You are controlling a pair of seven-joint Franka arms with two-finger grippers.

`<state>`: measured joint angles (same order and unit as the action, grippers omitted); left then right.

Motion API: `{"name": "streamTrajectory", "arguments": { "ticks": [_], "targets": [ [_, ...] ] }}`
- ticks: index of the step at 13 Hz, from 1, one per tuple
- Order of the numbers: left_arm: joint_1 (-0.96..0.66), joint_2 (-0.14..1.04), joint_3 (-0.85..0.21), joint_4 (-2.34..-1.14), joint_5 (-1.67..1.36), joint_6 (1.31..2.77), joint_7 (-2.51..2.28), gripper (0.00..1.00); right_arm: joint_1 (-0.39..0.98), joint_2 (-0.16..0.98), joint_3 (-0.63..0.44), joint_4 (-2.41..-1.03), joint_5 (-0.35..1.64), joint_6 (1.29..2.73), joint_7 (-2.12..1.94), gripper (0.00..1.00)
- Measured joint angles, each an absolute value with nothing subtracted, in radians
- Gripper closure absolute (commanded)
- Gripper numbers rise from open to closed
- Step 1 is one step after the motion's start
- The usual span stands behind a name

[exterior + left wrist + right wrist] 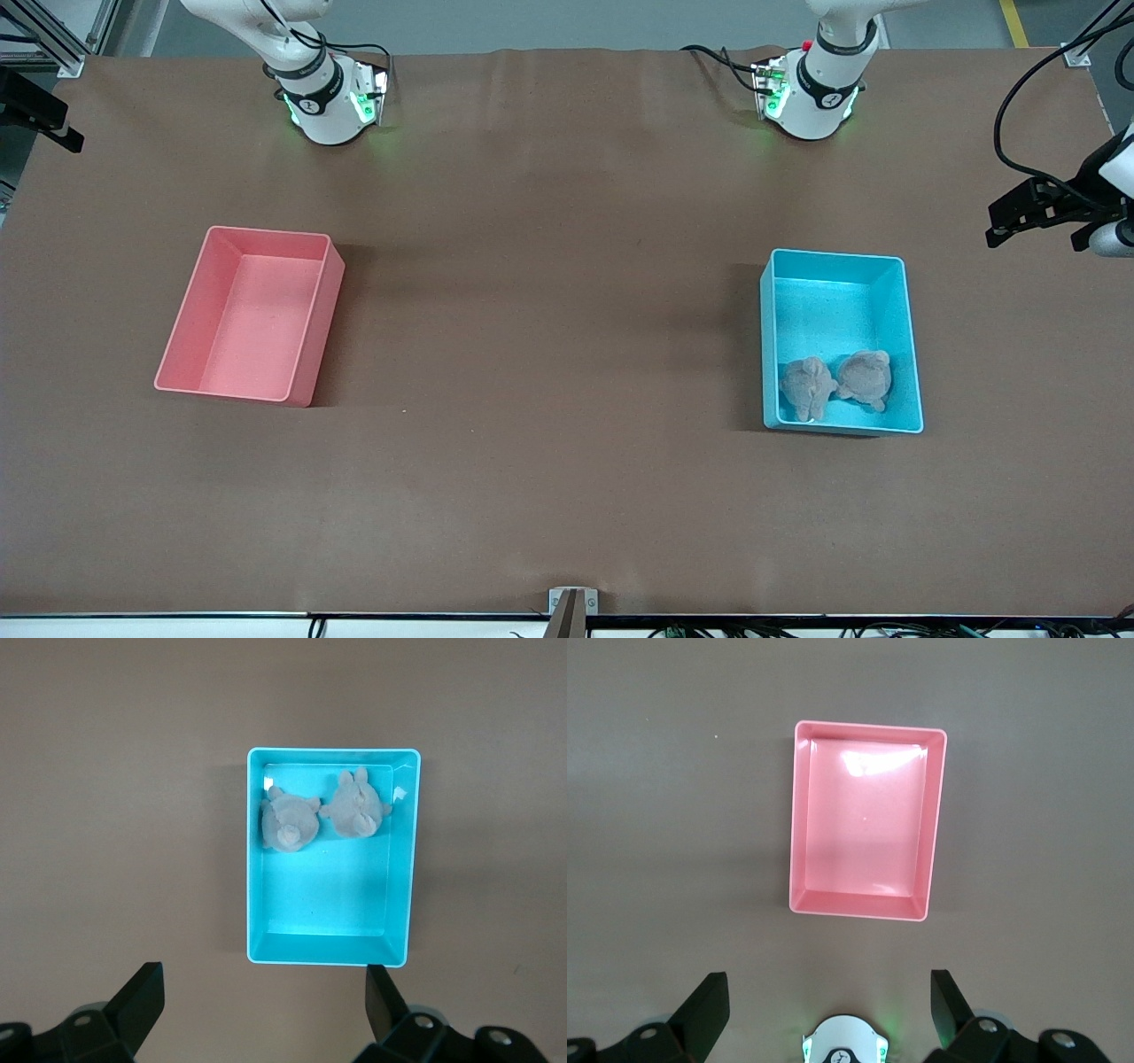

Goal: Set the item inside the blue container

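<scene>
Both hands are high in the air and hold nothing. Left hand [264, 1010] hangs over the brown surface [549, 354], above the strip between the blue container [911, 354] and the left arm's base [811, 97]; its two dark fingers [142, 997] stand wide apart, with only the bare surface between them. Right hand [829, 1010] hangs in the same way over the strip between the pink bin [314, 337] and the right arm's base [328, 106], and its fingers [707, 1001] are also spread wide. Each arm waits above its own end of the surface.

I take the blue container as the landmark. It stands toward the left arm's end of the surface, upright, with its long side running toward the front camera. Inside it lie two small grey plush toys [837, 383], side by side and touching or almost touching each other, in the end of the container that is nearer to the front camera. The rest of the container's floor shows bare blue. The pink bin, of like size and shape, stands well apart from the blue container, toward the right arm's end of the surface, a little turned compared with it, and nothing lies in it.
</scene>
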<state>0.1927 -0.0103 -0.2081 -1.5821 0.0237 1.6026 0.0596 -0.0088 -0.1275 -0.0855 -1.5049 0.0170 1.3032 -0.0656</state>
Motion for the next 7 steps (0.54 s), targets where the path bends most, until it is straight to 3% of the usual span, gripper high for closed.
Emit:
{"name": "streamTrajectory", "arguments": {
  "ticks": [7],
  "targets": [
    [0.198, -0.01, -0.208, -1.583, 0.024, 1.617, 0.06, 0.0, -0.009, -0.112, -0.086, -1.505, 0.017, 1.301, -0.065, 0.0]
  ]
}}
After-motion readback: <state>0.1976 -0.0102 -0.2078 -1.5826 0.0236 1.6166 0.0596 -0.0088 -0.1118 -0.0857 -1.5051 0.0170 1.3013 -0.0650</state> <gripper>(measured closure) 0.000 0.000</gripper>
